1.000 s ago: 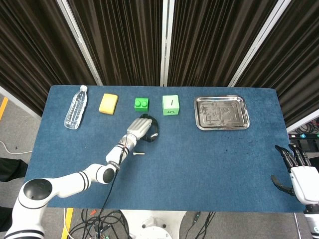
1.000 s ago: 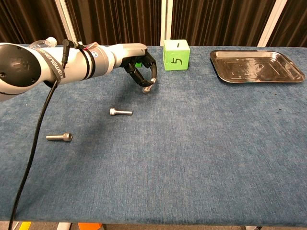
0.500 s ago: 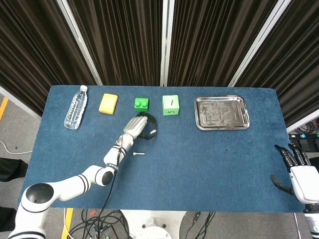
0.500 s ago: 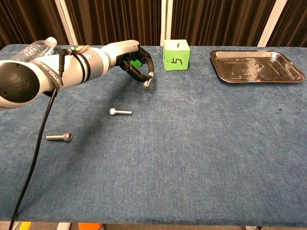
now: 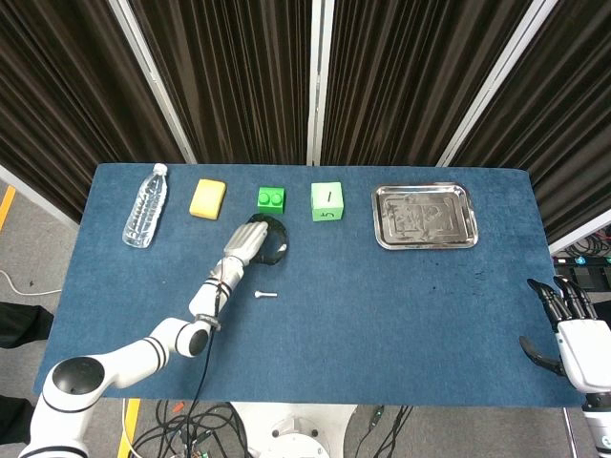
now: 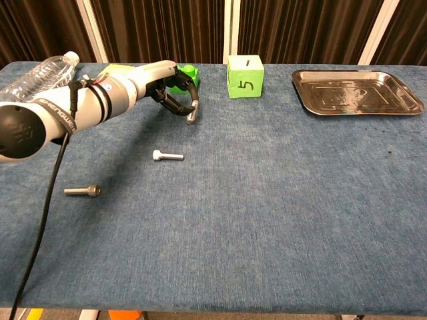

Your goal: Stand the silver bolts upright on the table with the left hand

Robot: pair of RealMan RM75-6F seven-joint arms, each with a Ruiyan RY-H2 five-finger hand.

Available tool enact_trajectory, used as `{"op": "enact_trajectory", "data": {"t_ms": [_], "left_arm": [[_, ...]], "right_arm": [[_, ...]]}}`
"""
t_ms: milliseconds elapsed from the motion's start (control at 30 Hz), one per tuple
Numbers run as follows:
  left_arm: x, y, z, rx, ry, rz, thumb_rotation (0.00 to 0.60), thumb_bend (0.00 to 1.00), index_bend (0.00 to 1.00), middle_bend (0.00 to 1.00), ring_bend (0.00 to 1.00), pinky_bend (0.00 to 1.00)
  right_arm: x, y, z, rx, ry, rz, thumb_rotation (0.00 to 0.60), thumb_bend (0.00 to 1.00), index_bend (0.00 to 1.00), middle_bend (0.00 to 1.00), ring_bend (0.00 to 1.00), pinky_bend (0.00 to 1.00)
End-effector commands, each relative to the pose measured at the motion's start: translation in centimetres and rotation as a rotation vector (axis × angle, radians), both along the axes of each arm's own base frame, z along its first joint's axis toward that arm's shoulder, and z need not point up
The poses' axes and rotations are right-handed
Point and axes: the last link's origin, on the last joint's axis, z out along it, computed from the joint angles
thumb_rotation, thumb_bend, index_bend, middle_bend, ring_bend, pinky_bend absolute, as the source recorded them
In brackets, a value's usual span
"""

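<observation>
One bolt (image 6: 192, 115) is pinched in the left hand (image 6: 175, 93), long axis near upright, tilted slightly, just above the worktop (image 6: 280, 200) at 6 o'clock from the green brick (image 5: 271, 198). A second bolt (image 6: 167, 156) lies flat, axis running 3 to 9 o'clock with its head at 9. A third bolt (image 6: 83, 191) lies flat at 8 o'clock from it, head at 3. The right hand (image 5: 571, 329) hangs past the worktop's 4 o'clock corner, fingers spread, holding nothing.
</observation>
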Motion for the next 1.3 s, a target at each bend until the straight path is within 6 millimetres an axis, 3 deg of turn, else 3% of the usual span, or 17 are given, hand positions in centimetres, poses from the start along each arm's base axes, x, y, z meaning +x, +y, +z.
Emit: {"op": "enact_trajectory", "data": {"t_ms": [33, 300, 400, 567, 733, 833, 1067, 1300], "left_arm": [[-0.3, 0.1, 0.2, 0.005, -0.002, 0.006, 0.600, 0.38, 0.47, 0.25, 0.12, 0.05], [-0.6, -0.2, 0.5, 0.009, -0.010, 0.001, 0.597, 0.38, 0.45, 0.25, 0.12, 0.05], [-0.6, -0.4, 1.0, 0.031, -0.014, -0.026, 0.589, 0.38, 0.38, 0.25, 0.11, 0.05], [-0.9, -0.6, 3.9, 0.103, -0.025, -0.082, 0.587, 0.38, 0.30, 0.24, 0.09, 0.05], [-2.7, -2.2, 7.6, 0.166, 0.059, -0.133, 0.589, 0.37, 0.32, 0.24, 0.09, 0.05], [-3.7, -3.8, 8.8, 0.182, 0.112, -0.139, 0.589, 0.37, 0.37, 0.24, 0.09, 0.05], [-4.9, -8.0, 8.4, 0.121, 0.242, -0.143, 0.589, 0.37, 0.42, 0.24, 0.09, 0.05], [-4.2, -10.4, 6.4, 0.081, 0.350, -0.173, 0.585, 0.37, 0.44, 0.24, 0.09, 0.06]], "right_arm": [[0.0, 0.1, 0.0, -0.001, -0.001, 0.001, 0.600, 0.20, 0.08, 0.16, 0.00, 0.02], [0.1, 0.3, 0.0, -0.004, -0.001, 0.005, 0.600, 0.20, 0.08, 0.16, 0.00, 0.02], [0.2, 0.4, 0.1, -0.005, -0.001, 0.009, 0.600, 0.20, 0.08, 0.16, 0.00, 0.02], [0.2, 0.3, 0.2, -0.005, 0.001, 0.017, 0.600, 0.20, 0.08, 0.16, 0.00, 0.02], [0.3, 0.1, 0.1, 0.004, -0.001, 0.035, 0.600, 0.20, 0.08, 0.16, 0.00, 0.02], [0.3, 0.0, -0.1, 0.011, -0.004, 0.040, 0.600, 0.20, 0.08, 0.16, 0.00, 0.02], [0.4, -0.2, -0.4, 0.023, -0.010, 0.058, 0.600, 0.20, 0.08, 0.16, 0.00, 0.02], [0.2, -0.1, -0.5, 0.026, -0.015, 0.055, 0.600, 0.20, 0.08, 0.16, 0.00, 0.02]]}}
